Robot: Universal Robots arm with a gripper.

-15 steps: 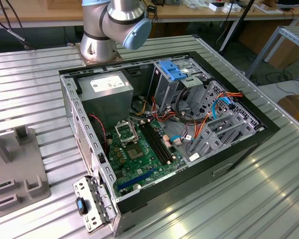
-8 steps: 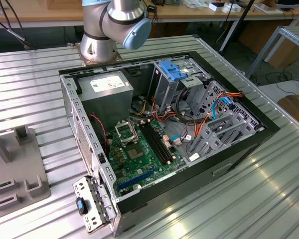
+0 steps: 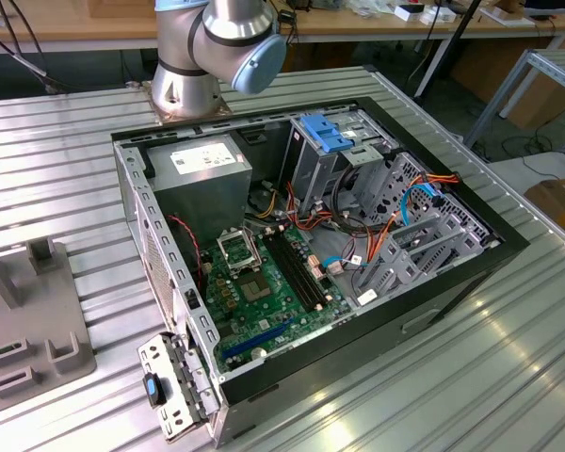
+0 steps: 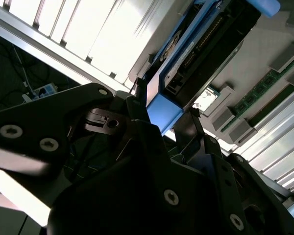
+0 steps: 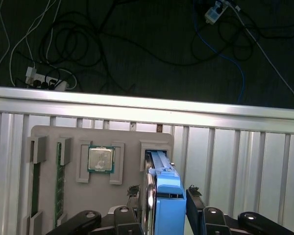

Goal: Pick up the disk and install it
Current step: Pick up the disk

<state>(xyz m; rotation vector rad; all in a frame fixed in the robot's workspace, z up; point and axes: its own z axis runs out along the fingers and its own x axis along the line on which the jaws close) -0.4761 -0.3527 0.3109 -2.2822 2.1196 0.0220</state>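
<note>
My base and shoulder joint (image 3: 207,52) stand on the ribbed metal bench (image 3: 56,169) behind the open computer case (image 3: 433,301). My wrist hangs over the grey fixture tray (image 5: 49,134), which sits at the exterior view's left, well apart from the case.

My end effector (image 5: 162,192) is part open around the disk (image 5: 167,205), one dark finger on each side of its blue carrier rail. In the second wrist view the end effector (image 4: 164,110) stands around the rail's blue end. The disk (image 4: 206,44) stands on edge, its far end in the tray's rightmost slot.

Beside that slot a processor chip (image 5: 100,159) lies flat in its own recess. A green memory stick (image 5: 59,181) lies in a narrow channel further along. Past the bench edge, cables and a power strip (image 5: 44,81) lie on the dark floor.

Inside the case are the green motherboard (image 3: 264,282), a grey power supply (image 3: 202,169) and an upright metal cage topped by a blue latch (image 3: 325,132). Orange and blue cables crowd the drive bays (image 3: 414,221). The power supply carries a white label, too small to read.
</note>
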